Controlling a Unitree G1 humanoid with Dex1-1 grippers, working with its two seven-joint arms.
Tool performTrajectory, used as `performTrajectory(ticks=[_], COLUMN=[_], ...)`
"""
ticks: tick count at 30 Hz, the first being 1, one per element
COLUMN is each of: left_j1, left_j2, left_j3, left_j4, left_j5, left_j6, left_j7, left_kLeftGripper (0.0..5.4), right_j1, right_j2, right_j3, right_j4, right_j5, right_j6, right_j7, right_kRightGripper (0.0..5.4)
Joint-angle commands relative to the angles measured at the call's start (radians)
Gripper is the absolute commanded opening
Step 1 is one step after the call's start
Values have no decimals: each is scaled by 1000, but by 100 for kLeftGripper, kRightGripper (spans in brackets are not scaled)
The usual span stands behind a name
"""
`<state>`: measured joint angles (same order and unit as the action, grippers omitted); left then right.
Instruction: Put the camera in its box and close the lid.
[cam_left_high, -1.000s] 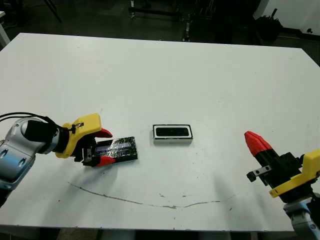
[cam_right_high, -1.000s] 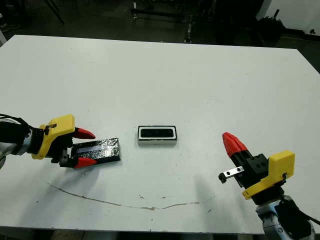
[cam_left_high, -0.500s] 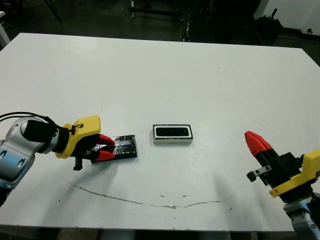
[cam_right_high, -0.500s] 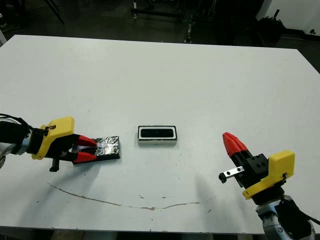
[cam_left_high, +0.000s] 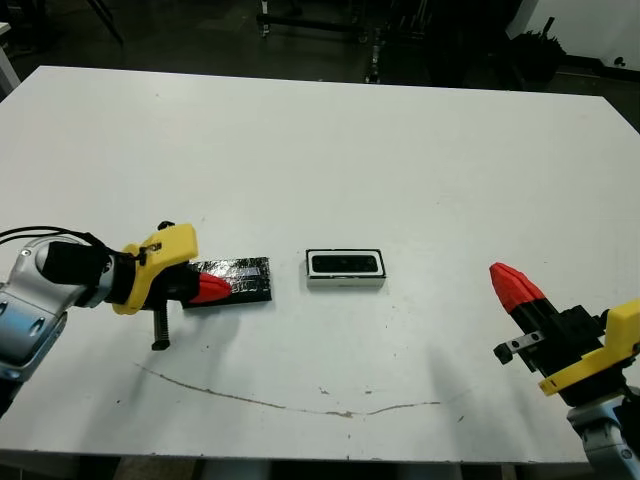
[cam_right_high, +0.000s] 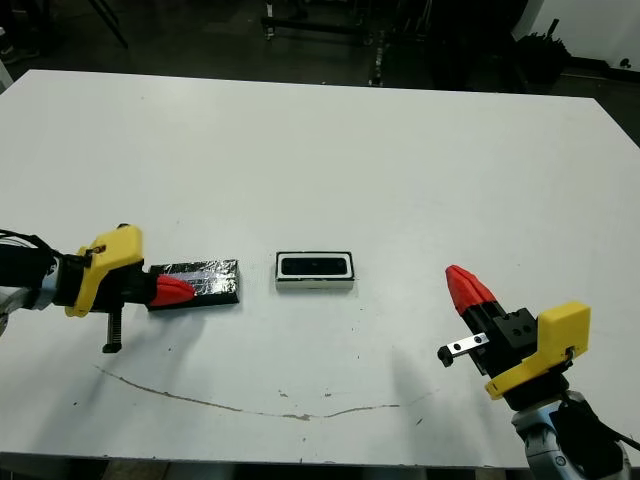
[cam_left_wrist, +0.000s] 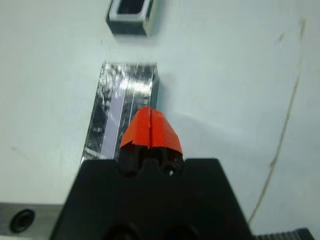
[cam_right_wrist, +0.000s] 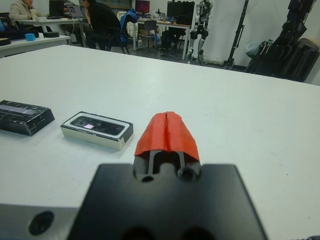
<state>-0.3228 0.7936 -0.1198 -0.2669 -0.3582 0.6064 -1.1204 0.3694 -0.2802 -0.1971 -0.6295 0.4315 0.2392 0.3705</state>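
The camera (cam_left_high: 345, 264) already lies inside the box (cam_left_high: 346, 281), which sits near the middle of the tabletop (cam_left_high: 330, 150), so what I have left to handle is the lid (cam_left_high: 240, 281), lying flat just to my left of the box and apart from it. My left gripper (cam_left_high: 209, 289) is at the lid, its red fingers pressed together with the tips over the lid's front long edge, about midway along; from the wrist view I cannot tell whether they pinch its edge or only rest on top. My right gripper (cam_left_high: 508, 283) is clenched on nothing, hovering well off to my right of the box. I judge the lid to be light and stiff, a thin rigid slab, but its glossy, wrinkled wrapping looks slippery, so a pinch on the flat faces could slide. I would rather take it across its narrow width, on the two long side edges near the middle, so it stays level when carried. Being so light, it may skate across the tabletop if nudged.
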Motion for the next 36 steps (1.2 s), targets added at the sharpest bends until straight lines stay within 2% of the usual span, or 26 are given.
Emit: performTrajectory(ticks=[1, 4, 9, 13, 17, 21, 30, 36], left_j1=[-61, -102, -149, -170, -203, -237, -230, -224], left_j2=[47, 77, 108, 117, 105, 73, -5, -31], left_j3=[38, 53, 59, 29, -48, -132, -209, -204], left_j4=[-77, -112, -119, -51, 54, 165, 299, 366], left_j5=[-81, -121, -143, -90, 15, 90, 162, 156], left_j6=[61, 35, 8, -53, -110, -171, -254, -292], left_j7=[-49, -103, -150, -159, -156, -187, -209, -247], left_kLeftGripper=[32, 70, 139, 193, 246, 303, 426, 504], right_j1=[3, 4, 6, 8, 10, 11, 10, 11], right_j2=[-5, -4, -4, 0, 1, 1, 0, 0], right_j3=[-1, 2, 3, 6, 6, 4, 8, 10], right_j4=[17, 16, 17, 13, 19, 16, 23, 30], right_j5=[-6, -11, -9, -7, -11, -1, -4, -11], right_j6=[-14, -13, -11, -3, -19, -8, -10, -24], right_j7=[6, 1, 0, -7, -1, -3, -1, 3], right_kRightGripper=[0, 0, 0, 0, 0, 0, 0, 0])
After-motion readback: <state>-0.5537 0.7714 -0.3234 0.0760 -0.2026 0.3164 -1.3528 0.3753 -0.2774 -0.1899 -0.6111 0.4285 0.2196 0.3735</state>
